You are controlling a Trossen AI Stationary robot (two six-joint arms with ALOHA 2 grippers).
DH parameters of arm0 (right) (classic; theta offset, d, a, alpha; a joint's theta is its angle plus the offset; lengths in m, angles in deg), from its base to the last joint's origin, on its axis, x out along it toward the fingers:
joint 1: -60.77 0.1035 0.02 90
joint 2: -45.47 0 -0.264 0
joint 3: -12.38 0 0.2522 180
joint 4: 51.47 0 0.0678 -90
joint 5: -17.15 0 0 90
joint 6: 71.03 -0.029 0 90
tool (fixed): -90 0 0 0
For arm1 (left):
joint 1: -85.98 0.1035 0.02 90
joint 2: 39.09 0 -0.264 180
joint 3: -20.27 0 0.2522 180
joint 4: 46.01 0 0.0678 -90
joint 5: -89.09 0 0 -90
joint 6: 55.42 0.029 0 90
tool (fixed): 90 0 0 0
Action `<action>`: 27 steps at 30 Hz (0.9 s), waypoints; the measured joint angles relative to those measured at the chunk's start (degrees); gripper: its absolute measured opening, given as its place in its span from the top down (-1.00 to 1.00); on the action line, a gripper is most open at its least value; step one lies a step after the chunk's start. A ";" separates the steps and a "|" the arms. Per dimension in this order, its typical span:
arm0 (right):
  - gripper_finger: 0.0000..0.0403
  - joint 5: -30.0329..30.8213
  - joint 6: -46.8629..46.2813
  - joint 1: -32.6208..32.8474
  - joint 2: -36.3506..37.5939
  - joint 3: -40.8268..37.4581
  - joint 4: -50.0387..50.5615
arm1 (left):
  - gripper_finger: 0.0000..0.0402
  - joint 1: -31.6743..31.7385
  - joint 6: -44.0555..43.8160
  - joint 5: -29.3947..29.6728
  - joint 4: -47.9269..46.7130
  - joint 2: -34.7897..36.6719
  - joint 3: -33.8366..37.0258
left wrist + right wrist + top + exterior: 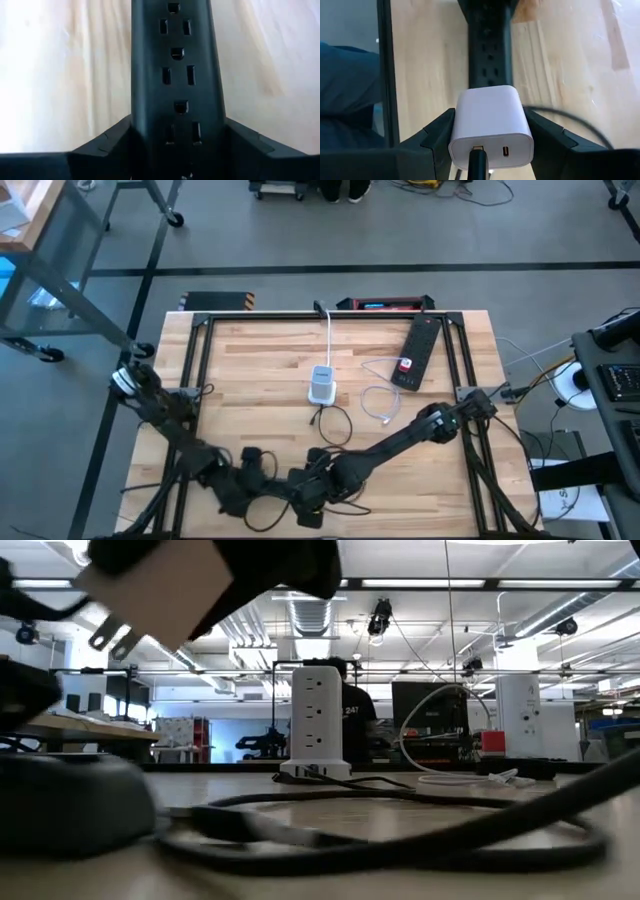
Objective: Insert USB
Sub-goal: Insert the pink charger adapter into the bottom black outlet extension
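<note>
A white charger block [490, 120] has two USB ports on its back, and a black cable [477, 165] is plugged into one. My right gripper [490, 137] is shut on it near the table's near edge, right gripper [312, 480]. Just beyond the charger lies a black power strip [487, 45]. My left gripper [177, 137] is shut on that strip [175, 75], whose sockets face up; left gripper [262, 483]. In the low view the charger [150, 590] hangs in the air with its prongs [110, 637] bare. My left gripper pinches the black power strip between its two fingers, one on each long side [137, 125], so the fingers lie across it. The strip runs away from the gripper over the wooden table. My right gripper pinches the white charger block by its two side faces [456, 125], its port face toward the wrist. The charger is lifted clear of the table and tilted, its prongs pointing toward the strip.
A white tower power strip [321, 385] stands at the table's middle with a white lead to the far edge. A second black strip [415, 352] with a red tag lies far right, a white cable [380, 400] beside it. Black cable loops [335, 425] lie mid-table.
</note>
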 joint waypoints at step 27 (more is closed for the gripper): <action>0.09 -10.64 -2.53 -7.35 0.76 -0.42 18.29 | -0.07 12.41 17.18 2.06 18.44 -2.02 1.22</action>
